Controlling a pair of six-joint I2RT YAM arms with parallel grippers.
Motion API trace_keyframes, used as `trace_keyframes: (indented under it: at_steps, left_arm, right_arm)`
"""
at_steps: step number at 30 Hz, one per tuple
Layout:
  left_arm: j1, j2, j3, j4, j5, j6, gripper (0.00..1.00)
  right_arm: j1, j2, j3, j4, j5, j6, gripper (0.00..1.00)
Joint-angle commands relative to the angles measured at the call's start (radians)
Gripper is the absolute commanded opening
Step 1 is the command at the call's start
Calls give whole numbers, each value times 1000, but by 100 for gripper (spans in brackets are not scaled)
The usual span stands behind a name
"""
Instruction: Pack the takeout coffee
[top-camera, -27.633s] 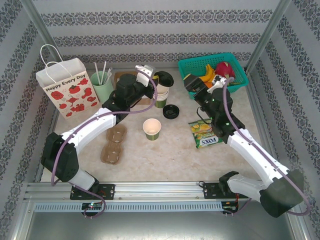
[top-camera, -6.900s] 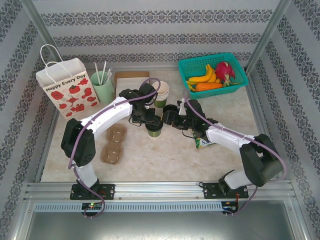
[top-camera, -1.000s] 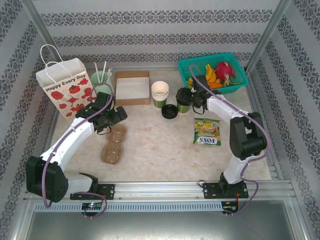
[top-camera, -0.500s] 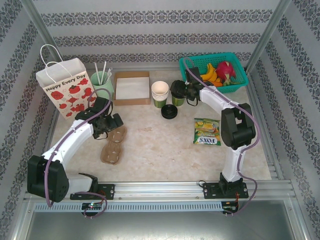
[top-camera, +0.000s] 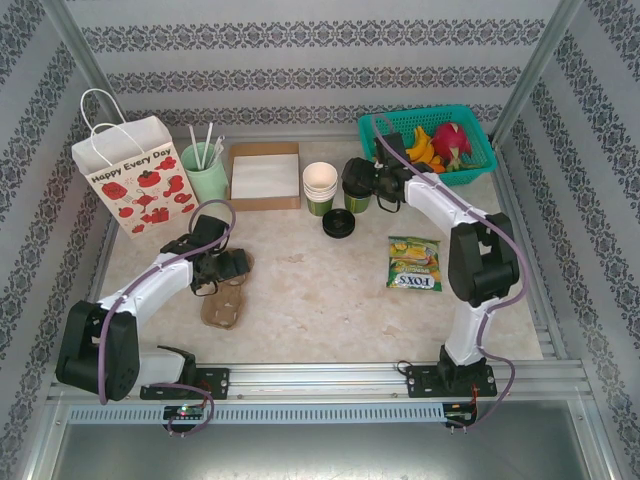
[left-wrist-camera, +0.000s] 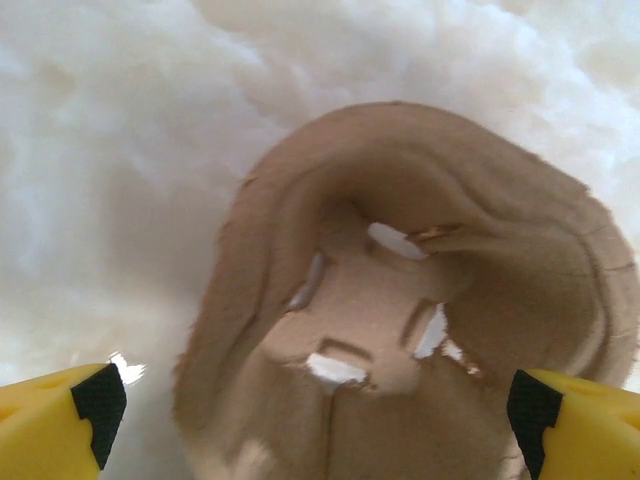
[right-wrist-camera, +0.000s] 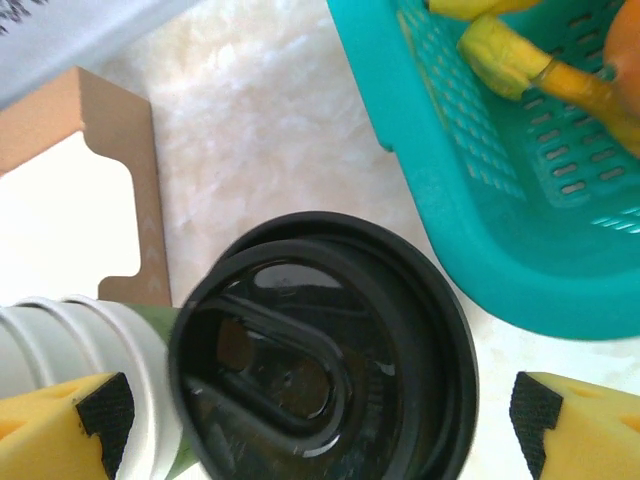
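Straddling the coffee (top-camera: 356, 197) at the far side of the bench (top-camera: 320, 320), the right tool (top-camera: 368, 186) is released.

From above, the lidded coffee stands upright just right of the cup stack (top-camera: 320, 184) and near the basket (top-camera: 470, 166), with a loose lid (top-camera: 338, 223) just nearer. The left tool (top-camera: 227, 266) hangs spread over the far end of the carrier (top-camera: 220, 305) at near left. On the left wrist, the yellow fingertips (left-wrist-camera: 60, 425) sit wide apart with one carrier socket (left-wrist-camera: 400, 300) below and between them. On the right wrist, the coffee's black lid lies between the fingertips (right-wrist-camera: 575, 425), clear of both, with the stack just beside it on the left.
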Motion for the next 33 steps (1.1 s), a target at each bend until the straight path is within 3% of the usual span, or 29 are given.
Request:
trace_keyframes:
  at_steps: [1, 8, 21, 30, 33]
  left_arm:
    - [13, 20, -7, 131, 84, 64, 100]
    - [-9, 60, -30, 263, 250, -41, 99]
    - [-213, 284, 199, 242, 338, -58, 100]
    - [-275, 443, 355, 328, 486, -106, 100]
    - [-296, 464, 394, 324, 480, -108, 100]
  right_arm:
    - [13, -102, -43, -21, 43, -8, 98]
    - [17, -289, -153, -1, 91, -10, 98]
    - [36, -533, -390, 110, 132, -30, 98]
    - [117, -578, -436, 101, 127, -111, 98]
    - [163, -575, -444, 95, 127, -130, 98]
